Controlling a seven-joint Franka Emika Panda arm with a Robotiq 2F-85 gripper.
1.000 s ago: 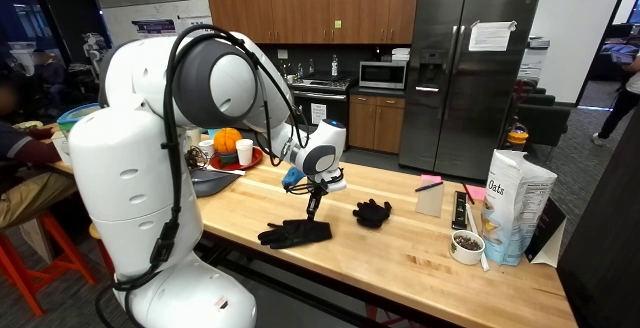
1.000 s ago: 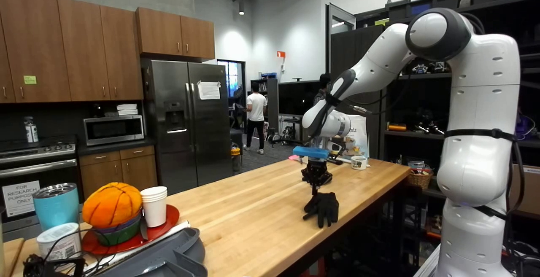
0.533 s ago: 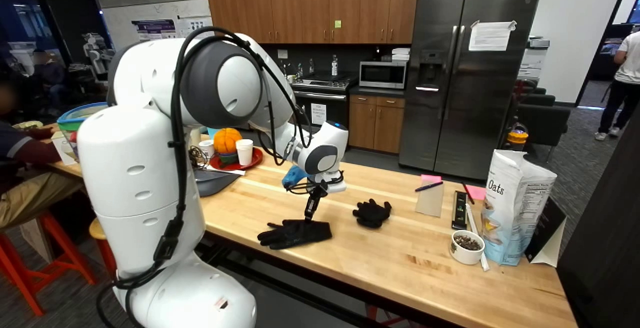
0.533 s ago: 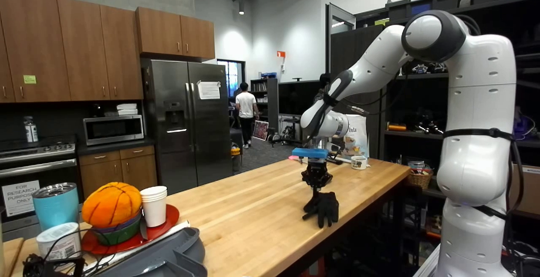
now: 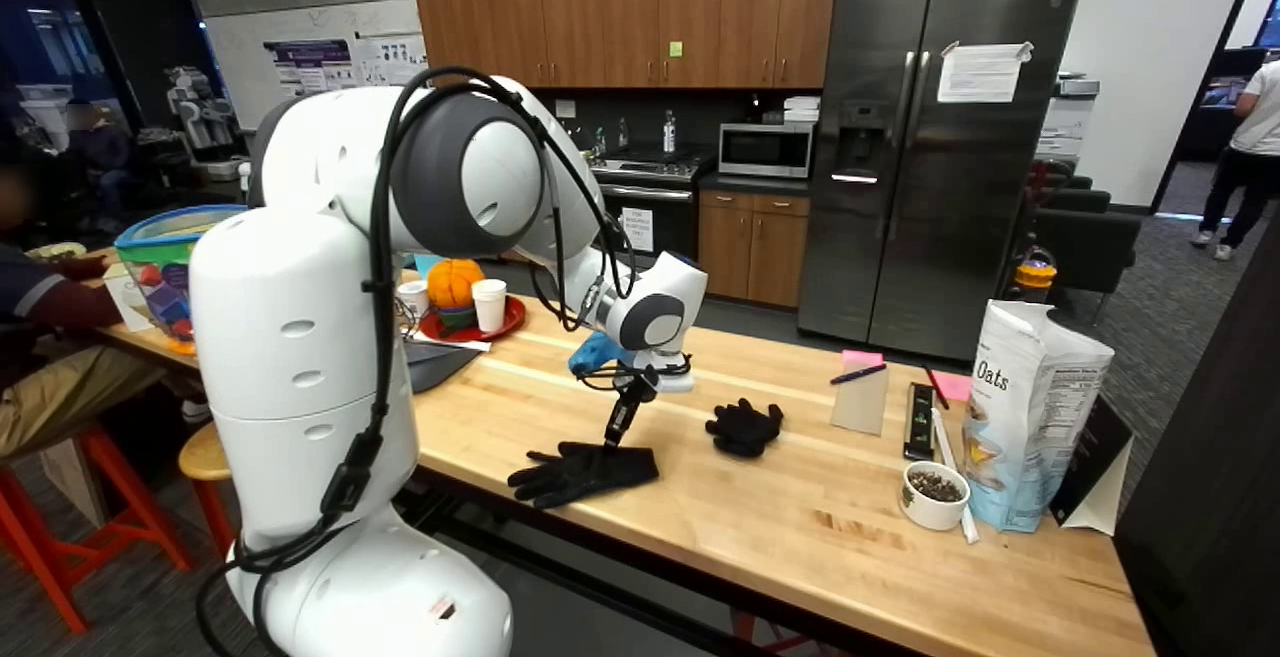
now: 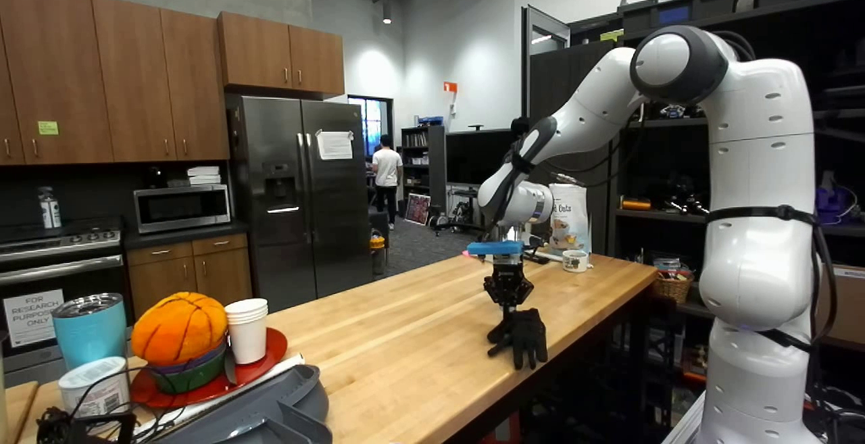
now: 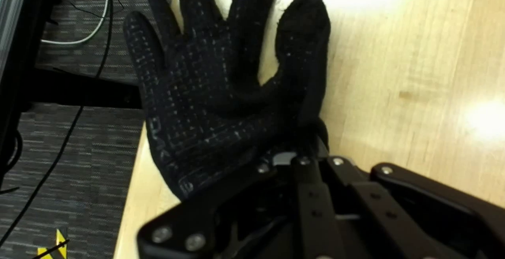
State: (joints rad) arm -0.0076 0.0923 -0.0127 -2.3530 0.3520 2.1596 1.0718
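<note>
Touching glove [image 7: 205, 105] at its thumb-side edge, fingers [image 5: 617, 427] are clenched; can't tell if cloth is pinched between. Glove lies on surface [image 5: 780, 527], just under the tips. Second glove [image 5: 744, 427] lies near. White tub [image 5: 930, 511] holds brown bits [image 5: 934, 484]. Red plate [image 6: 276, 353] carries stacked cups [image 6: 246, 334] and a bowl [image 6: 192, 380] with orange plush [image 6: 179, 326] in it.

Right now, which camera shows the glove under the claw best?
The wrist view, because the glove looks biggest there and its speckles show, though the top edge crops it. Both exterior views show it smaller, under the claw.
</note>
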